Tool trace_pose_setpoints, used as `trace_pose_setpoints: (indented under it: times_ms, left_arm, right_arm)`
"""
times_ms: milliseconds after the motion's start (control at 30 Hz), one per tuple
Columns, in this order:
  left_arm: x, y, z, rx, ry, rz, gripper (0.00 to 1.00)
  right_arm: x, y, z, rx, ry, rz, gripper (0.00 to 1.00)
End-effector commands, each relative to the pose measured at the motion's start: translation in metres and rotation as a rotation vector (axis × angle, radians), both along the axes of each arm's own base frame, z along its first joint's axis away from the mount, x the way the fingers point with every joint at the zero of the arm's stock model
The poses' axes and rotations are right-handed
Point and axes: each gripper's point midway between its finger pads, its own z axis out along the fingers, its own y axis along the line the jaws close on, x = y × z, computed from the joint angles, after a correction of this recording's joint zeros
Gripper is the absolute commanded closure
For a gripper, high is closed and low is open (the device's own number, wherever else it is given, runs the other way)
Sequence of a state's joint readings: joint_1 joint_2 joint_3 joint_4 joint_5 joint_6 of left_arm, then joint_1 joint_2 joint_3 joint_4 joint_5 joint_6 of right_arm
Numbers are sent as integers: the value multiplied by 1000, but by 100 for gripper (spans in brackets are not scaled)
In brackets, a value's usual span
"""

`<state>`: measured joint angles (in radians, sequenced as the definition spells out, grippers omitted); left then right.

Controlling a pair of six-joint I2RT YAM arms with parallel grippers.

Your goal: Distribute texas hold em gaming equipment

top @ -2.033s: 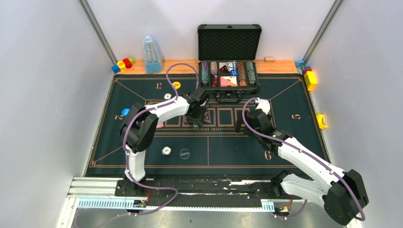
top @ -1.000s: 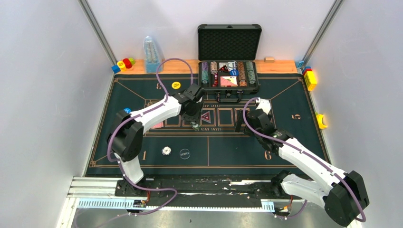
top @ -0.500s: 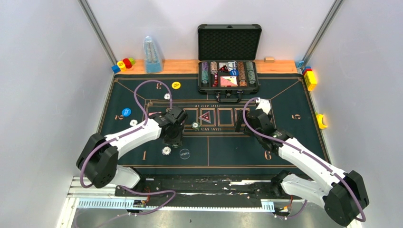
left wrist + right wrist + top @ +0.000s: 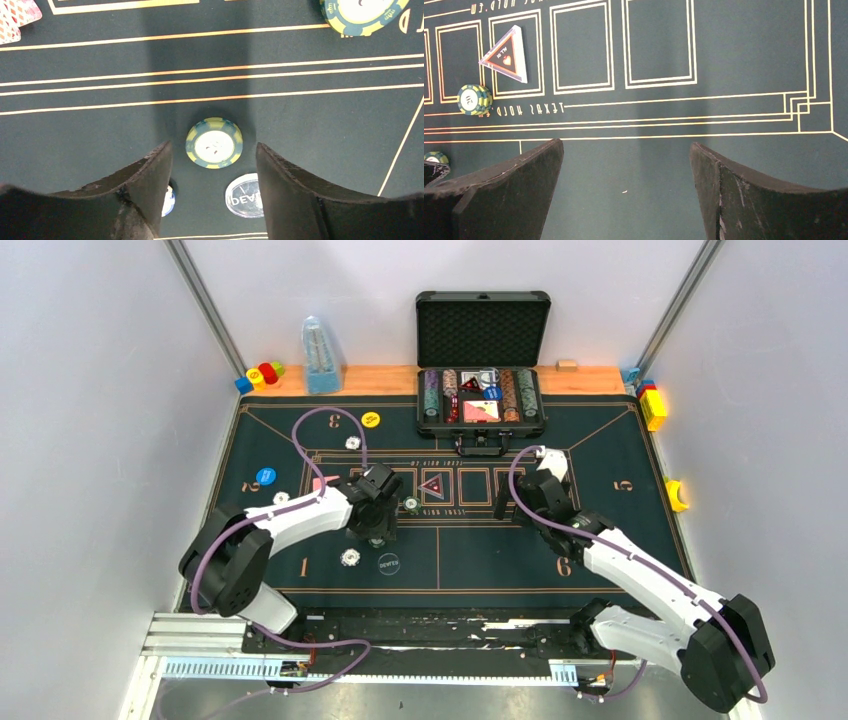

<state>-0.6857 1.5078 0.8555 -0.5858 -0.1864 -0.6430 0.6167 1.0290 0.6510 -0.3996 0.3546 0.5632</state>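
Left gripper point(image 4: 376, 528), pressed together a second ago, now stands spread around a chip point(image 4: 214, 143) lying loose at eleven o'clock of the dealer disc point(image 4: 244, 195). Right gripper point(image 4: 626, 190) is spread and empty. The mat point(image 4: 600, 440) carries five chips and three discs.

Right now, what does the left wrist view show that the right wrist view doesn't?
Only left wrist: a clear dealer button, pink cards. Only right wrist: a triangle marker, the open right claw. Both: the green mat, apparently also the chip by the lettering and the one lying loose at the tips of the left claw.
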Motion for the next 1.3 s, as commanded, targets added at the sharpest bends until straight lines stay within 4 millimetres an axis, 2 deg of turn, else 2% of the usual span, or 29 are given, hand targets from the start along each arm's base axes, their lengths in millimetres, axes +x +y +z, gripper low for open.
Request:
trace_pose_setpoints:
  times_ms: [0, 67, 200, 367, 400, 433, 467, 500, 533, 567, 600, 633, 733, 1033, 1267]
  left_arm:
    - [6, 0, -1, 10, -20, 33, 22]
    - [6, 1, 3, 12, -21, 35, 14]
    - [9, -2, 19, -15, -56, 31, 8]
    - [33, -28, 43, -112, -143, -19, 0]
    - [35, -32, 39, -112, -132, -39, 0]
    - [43, -39, 44, -125, -146, -45, 0]
    - [47, -42, 37, -113, -136, -51, 0]
    - [56, -48, 43, -124, -151, -50, 0]
    - [59, -50, 35, -112, -130, -54, 0]
    - [67, -56, 41, -126, -143, -55, 0]
    - [69, -60, 34, -124, -121, -69, 0]
    - [75, -66, 37, -141, -122, -73, 1]
    - [85, -71, 31, -129, -103, -77, 4]
    - [92, -72, 11, -93, -54, -72, 16]
    - [96, -78, 8, -100, -47, -79, 22]
  right_arm:
    - [7, 1, 3, 1, -26, -6, 0]
    - [7, 0, 3, 0, -28, -9, 0]
    - [7, 0, 4, 0, -30, -9, 0]
    - [7, 0, 5, 3, -33, -10, 0]
    - [6, 0, 5, 3, -32, -9, 0]
    - [7, 0, 5, 3, -34, -10, 0]
    - [6, 0, 4, 1, -32, -11, 0]
    - [6, 0, 4, 0, -32, -10, 0]
    - [6, -1, 4, -1, -32, -10, 0]
    - [7, -1, 4, -2, -34, -12, 0]
    - [7, -1, 4, -2, -34, -12, 0]
    - [7, -1, 4, -2, -34, -13, 0]
    - [7, -2, 5, -5, -37, -15, 0]
    - [7, -2, 5, -5, -38, -17, 0]
    - [7, -2, 5, -5, -38, -16, 0]
